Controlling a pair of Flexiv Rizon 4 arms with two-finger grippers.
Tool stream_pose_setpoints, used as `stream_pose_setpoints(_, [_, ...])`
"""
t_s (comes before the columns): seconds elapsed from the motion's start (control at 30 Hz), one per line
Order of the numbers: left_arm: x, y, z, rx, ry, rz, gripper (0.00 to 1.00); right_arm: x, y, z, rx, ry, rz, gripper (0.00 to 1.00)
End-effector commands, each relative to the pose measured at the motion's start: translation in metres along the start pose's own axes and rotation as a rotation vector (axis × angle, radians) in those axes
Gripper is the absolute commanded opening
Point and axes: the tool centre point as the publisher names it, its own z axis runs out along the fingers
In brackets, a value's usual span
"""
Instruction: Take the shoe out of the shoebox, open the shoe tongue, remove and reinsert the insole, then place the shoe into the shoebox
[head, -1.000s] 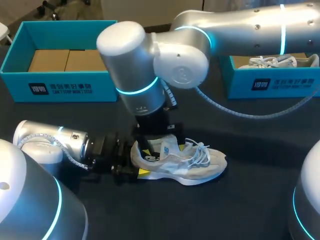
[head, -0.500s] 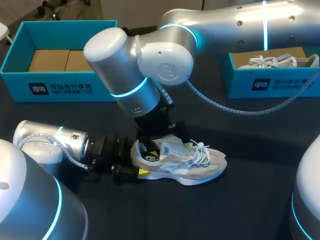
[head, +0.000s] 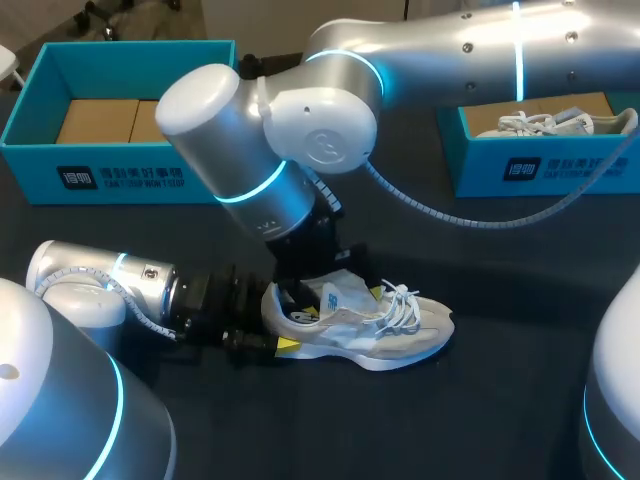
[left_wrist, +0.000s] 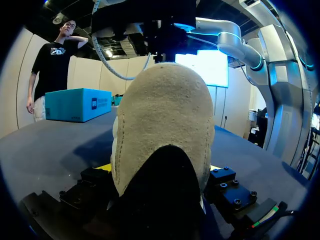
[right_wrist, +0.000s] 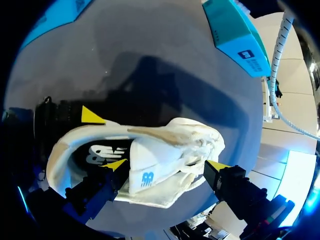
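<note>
Arms first: the left arm (head: 110, 285) is lying low over the near left part of the dark cloth-covered desk (head: 480, 420), with its wrist nearly level. The left gripper (head: 284, 320) is pinching the heel of the white and beige lace-up sneaker (head: 400, 335) from both sides (one yellow tip is peeking out at the heel's near side). The right arm (head: 300, 110) is arching in from the far right edge past the middle, and its wrist is tilting down over the sneaker's opening. The right gripper (right_wrist: 166, 166) is holding its fingers spread wide. The raised white tongue with a blue logo (right_wrist: 147, 176) is sitting between them, one tip at the collar and the other beside the laces.

The sneaker is resting on its sole near the desk's middle, toe pointing toward the right edge. An open teal cardboard shoebox (head: 120, 175) is sitting at the far left corner. A second teal shoebox (head: 540, 165) at the far right edge is holding another white sneaker (head: 545, 123).
</note>
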Motion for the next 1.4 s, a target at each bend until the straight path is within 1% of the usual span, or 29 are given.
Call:
stream_pose_setpoints(0.03, [-0.001,0.0,0.0,-0.002,0.001,0.0,0.0,-0.007,-0.008,0.006,-0.011,0.024,0.505,1.0])
stream_pose_setpoints(0.13, [-0.001,0.0,0.0,-0.002,0.001,0.0,0.0,-0.015,-0.007,0.009,-0.015,0.046,0.516,1.0])
stream_pose_setpoints(0.3, [-0.001,0.0,0.0,-0.002,0.001,0.0,0.0,-0.024,-0.003,0.008,-0.024,0.055,0.523,1.0])
stream_pose_setpoints(0.37, [-0.001,0.0,0.0,-0.002,0.001,0.0,0.0,-0.03,-0.003,0.005,-0.044,0.068,0.529,1.0])
stream_pose_setpoints(0.47, [-0.001,0.0,0.0,-0.002,0.001,0.0,0.0,-0.037,-0.002,-0.001,-0.053,0.071,0.531,1.0])
stream_pose_setpoints(0.57, [-0.001,0.0,0.0,-0.002,0.001,0.0,0.0,-0.04,0.0,-0.006,-0.038,0.063,0.535,1.0])
stream_pose_setpoints(0.7, [-0.001,0.0,0.0,-0.002,0.001,0.0,0.0,-0.049,0.001,-0.008,-0.001,0.101,0.546,1.0])
stream_pose_setpoints(0.77, [-0.001,0.0,0.0,-0.002,0.001,0.0,0.0,-0.049,0.001,-0.008,0.012,0.125,0.549,1.0])
stream_pose_setpoints(0.93, [-0.001,0.0,0.0,-0.002,0.001,0.0,0.0,-0.046,0.004,-0.001,0.048,0.14,0.547,1.0])
stream_pose_setpoints(0.97, [-0.001,0.0,0.0,-0.002,0.001,0.0,0.0,-0.046,0.004,0.0,0.055,0.151,0.554,0.9])
stream_pose_setpoints(1.0, [-0.001,0.0,0.0,-0.002,0.001,0.0,0.0,-0.047,0.003,-0.001,0.058,0.158,0.556,0.77])
stream_pose_setpoints(1.03, [-0.001,0.0,0.0,-0.002,0.001,0.0,0.0,-0.047,0.003,-0.001,0.058,0.162,0.557,0.71])
stream_pose_setpoints(1.07, [-0.001,0.0,0.0,-0.002,0.001,0.0,0.0,-0.048,0.001,-0.002,0.06,0.171,0.556,0.5])
stream_pose_setpoints(1.23, [-0.001,0.0,0.0,-0.002,0.001,0.0,0.0,-0.05,-0.001,-0.007,0.084,0.177,0.548,0.47])
stream_pose_setpoints(1.3, [-0.001,0.0,0.0,-0.002,0.001,0.0,0.0,-0.05,-0.002,-0.008,0.088,0.195,0.533,0.45])
stream_pose_setpoints(1.37, [-0.001,0.0,0.0,-0.002,0.001,0.0,0.0,-0.047,-0.003,-0.01,0.117,0.2,0.527,0.43])
stream_pose_setpoints(1.4, [-0.001,0.0,0.0,-0.002,0.001,0.0,0.0,-0.046,-0.002,-0.011,0.118,0.2,0.527,0.43])
